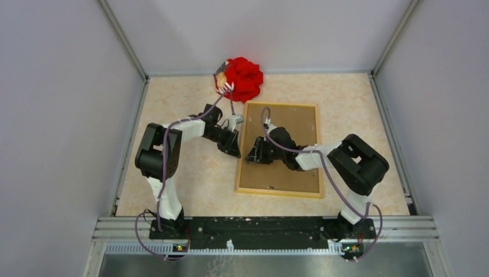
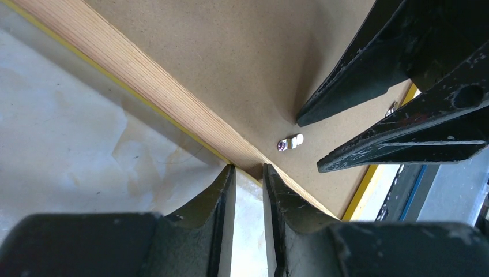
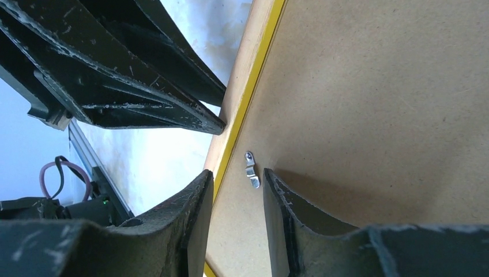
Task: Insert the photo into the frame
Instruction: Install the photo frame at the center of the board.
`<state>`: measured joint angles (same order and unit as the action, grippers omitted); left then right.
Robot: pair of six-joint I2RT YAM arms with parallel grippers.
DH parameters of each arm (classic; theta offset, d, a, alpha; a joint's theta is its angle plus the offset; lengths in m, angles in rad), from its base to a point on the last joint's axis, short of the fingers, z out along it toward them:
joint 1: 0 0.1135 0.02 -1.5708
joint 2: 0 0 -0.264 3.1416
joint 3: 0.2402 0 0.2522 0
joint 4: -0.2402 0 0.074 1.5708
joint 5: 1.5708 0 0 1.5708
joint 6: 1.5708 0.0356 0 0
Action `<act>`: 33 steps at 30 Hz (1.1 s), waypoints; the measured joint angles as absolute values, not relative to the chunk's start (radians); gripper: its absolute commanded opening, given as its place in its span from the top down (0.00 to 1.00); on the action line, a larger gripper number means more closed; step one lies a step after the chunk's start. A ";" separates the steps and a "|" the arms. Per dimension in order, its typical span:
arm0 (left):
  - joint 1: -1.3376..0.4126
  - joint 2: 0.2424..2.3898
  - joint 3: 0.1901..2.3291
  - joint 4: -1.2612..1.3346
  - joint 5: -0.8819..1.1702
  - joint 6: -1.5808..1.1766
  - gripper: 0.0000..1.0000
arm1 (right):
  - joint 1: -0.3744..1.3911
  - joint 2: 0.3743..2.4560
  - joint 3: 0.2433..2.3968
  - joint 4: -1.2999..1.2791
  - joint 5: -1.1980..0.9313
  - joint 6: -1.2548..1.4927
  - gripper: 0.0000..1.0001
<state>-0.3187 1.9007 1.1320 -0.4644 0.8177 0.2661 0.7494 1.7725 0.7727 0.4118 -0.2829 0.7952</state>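
The frame [image 1: 277, 192] lies face down on the table, its light wood reverse up, with a thin yellow edge [image 3: 260, 72]. A plain brown backing board [image 1: 291, 130] fills it. The photo is hidden. My left gripper [image 1: 237, 153] is at the frame's left rail [image 2: 155, 86], its jaws slightly apart with nothing between them [image 2: 249, 168]. My right gripper [image 1: 249, 157] hovers over the board just inside that rail, open [image 3: 237, 173], with a small metal turn clip [image 3: 252, 170] between its fingertips. The clip also shows in the left wrist view [image 2: 290, 142].
A red ruffled ball-like object [image 1: 243, 78] sits at the back, just beyond the frame's far left corner. Grey walls enclose the table on three sides. The two grippers' tips are very close together at the frame's left rail.
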 measured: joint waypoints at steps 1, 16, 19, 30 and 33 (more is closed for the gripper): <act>-0.318 1.900 1.132 -0.465 0.818 0.265 0.73 | 0.751 1.775 0.773 0.416 -0.285 0.797 0.65; -0.317 1.895 1.132 -0.470 0.811 0.264 0.75 | 0.773 1.790 0.773 0.425 -0.306 0.805 0.72; -0.317 1.895 1.132 -0.471 0.811 0.265 0.75 | 0.776 1.794 0.774 0.424 -0.309 0.805 0.72; -0.317 1.893 1.132 -0.472 0.807 0.270 0.76 | 0.776 1.806 0.819 0.377 -0.323 0.782 0.73; -0.318 1.888 1.132 -0.474 0.802 0.275 0.76 | 0.762 1.788 0.827 0.353 -0.323 0.767 0.73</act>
<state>-0.3180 1.8885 1.1320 -0.4736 0.8021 0.2752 0.7620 1.7882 0.8268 0.3534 -0.3233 0.7673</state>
